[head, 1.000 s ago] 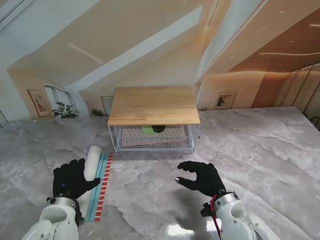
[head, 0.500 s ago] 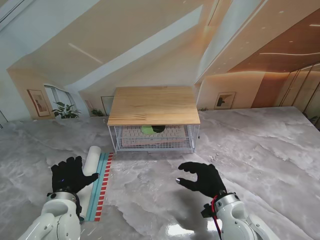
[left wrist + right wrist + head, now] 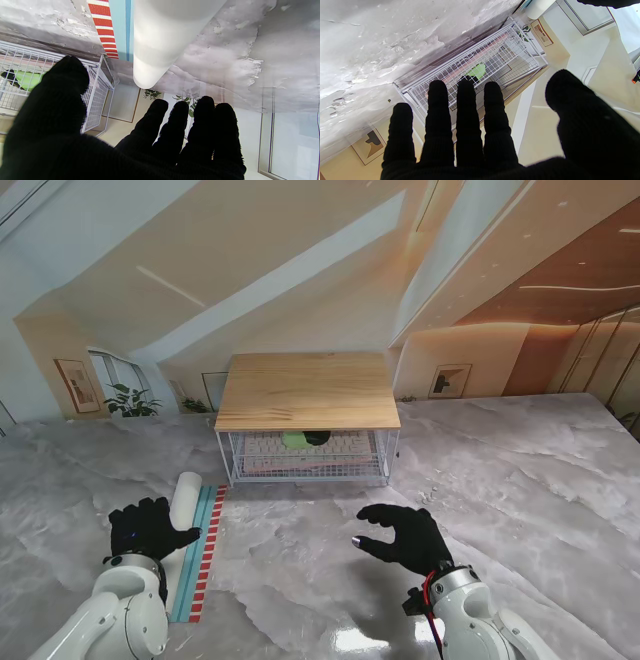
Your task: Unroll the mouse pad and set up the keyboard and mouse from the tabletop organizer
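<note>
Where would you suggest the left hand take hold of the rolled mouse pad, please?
Probably mid-length on the white roll, coming down from above with the left hand, fingers over its rounded top. It lies flat, long axis running away from me, with the unrolled striped edge on its right, so it should roll leftward.

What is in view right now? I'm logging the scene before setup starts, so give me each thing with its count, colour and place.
Table: one, grey marble pattern, under everything.
Organizer: one, wooden top over a white wire basket, middle of the table, farther from me.
Keyboard: one, light keys, inside the basket.
Mouse: one, green and black, in the basket on the keyboard.
Mouse pad: one, white roll with a teal and red-white striped edge unrolled, on the table's left.
Left hand: black glove, fingers apart, at the pad's near end, holding nothing.
Right hand: black glove, fingers apart, above bare table in front of the organizer, holding nothing.
</note>
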Motion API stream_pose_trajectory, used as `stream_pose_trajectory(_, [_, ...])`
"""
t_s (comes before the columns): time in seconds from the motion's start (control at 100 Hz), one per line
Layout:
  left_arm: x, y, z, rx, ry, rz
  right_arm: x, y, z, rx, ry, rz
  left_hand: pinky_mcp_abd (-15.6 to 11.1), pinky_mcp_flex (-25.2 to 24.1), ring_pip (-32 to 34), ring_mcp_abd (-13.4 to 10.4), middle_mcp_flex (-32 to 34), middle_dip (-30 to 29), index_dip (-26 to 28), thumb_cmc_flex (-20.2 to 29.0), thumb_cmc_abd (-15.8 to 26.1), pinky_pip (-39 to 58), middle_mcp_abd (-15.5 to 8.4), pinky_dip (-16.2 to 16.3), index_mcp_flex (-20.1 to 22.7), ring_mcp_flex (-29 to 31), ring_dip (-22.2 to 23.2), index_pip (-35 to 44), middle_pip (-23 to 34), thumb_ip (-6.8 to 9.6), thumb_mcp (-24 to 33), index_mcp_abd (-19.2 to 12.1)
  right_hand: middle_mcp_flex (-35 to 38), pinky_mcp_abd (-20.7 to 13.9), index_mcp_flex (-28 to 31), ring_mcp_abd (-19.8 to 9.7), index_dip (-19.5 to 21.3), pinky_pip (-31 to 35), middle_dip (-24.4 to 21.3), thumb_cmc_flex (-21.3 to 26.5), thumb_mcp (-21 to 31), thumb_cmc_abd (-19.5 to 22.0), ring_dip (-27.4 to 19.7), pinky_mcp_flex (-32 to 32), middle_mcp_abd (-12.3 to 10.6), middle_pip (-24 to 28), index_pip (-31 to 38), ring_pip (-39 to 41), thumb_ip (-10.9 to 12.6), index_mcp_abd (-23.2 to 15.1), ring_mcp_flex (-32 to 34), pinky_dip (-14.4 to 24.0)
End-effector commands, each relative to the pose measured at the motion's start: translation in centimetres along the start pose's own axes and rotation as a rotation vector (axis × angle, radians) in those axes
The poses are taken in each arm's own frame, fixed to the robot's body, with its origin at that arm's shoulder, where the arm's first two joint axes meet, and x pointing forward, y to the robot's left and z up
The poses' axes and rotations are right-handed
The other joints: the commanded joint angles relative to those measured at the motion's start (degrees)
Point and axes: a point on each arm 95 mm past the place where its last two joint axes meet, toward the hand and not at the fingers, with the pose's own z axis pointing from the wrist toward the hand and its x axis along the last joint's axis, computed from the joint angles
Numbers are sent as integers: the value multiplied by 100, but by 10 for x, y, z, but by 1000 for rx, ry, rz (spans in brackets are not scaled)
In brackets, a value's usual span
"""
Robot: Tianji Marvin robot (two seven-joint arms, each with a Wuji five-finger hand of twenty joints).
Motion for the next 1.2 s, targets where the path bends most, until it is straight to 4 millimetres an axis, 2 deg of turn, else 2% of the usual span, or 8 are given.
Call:
stream_pose_trajectory(0.0, [2,4,0,-24,9,19,0,-4,-2,16,0,4,-54,0,110,210,23,80,111,-204,-193,118,142,130,19,147,80,-38,16,-84,-52,125,-111,-29,32,-80,20,-44,-32,-15,-54,65,-27,-95,-22,-28,-74,-5,4,-25,-242,-9])
stream_pose_trajectory(0.29, [5,13,4,-32,11,92,0,-4,-2,16,1,3,-2,48,193,188,-22,164,222,-90,-312,230,177,216,-74,232,222,-55,151,-39,72,145,-111,-36,31,-84,20,-45,-31,-12,-55,61,-27,-93,-20,-27,-73,-4,5,-23,-245,-10])
stream_pose_trajectory(0.48, [4,15,8,-42,-11,97,-1,-3,-3,15,0,2,50,159,283,216,-57,231,307,-130,-457,325,238,307,-118,342,369,-77,270,96,541,188,-116,-32,23,-82,19,-45,-31,-12,-54,60,-25,-96,-22,-26,-76,0,5,-17,-242,-10])
stream_pose_trajectory(0.68, [2,18,12,-42,-44,85,-1,-2,-3,16,0,0,126,293,374,243,-77,259,313,-137,-439,425,294,368,-173,485,426,-100,322,110,702,227,-112,-33,22,-80,19,-43,-30,-12,-53,59,-22,-92,-22,-23,-74,5,5,-18,-240,-9])
stream_pose_trajectory(0.97, [-2,22,14,-76,-72,73,-1,-3,-3,14,-4,4,208,546,521,257,183,328,368,-53,-602,569,319,465,33,766,506,-7,476,154,934,199,-116,-29,20,-83,18,-43,-31,-17,-50,58,-24,-95,-19,-26,-76,4,3,-27,-250,-11])
stream_pose_trajectory(1.09, [-2,24,15,-82,-73,83,-1,-3,-3,15,-3,6,257,753,630,244,341,403,458,-16,-757,665,296,549,132,972,587,64,591,201,1220,133,-113,-33,25,-75,19,-40,-30,-13,-46,56,-23,-93,-16,-24,-73,6,4,-20,-246,-10])
stream_pose_trajectory(1.19, [-2,26,16,-85,-75,100,-1,-3,-3,14,-3,6,281,844,672,227,406,480,615,-9,-889,698,290,612,145,1072,648,133,655,177,1467,115,-111,-37,13,-89,18,-44,-30,-9,-43,52,-23,-99,-19,-22,-77,8,4,-16,-243,-12])
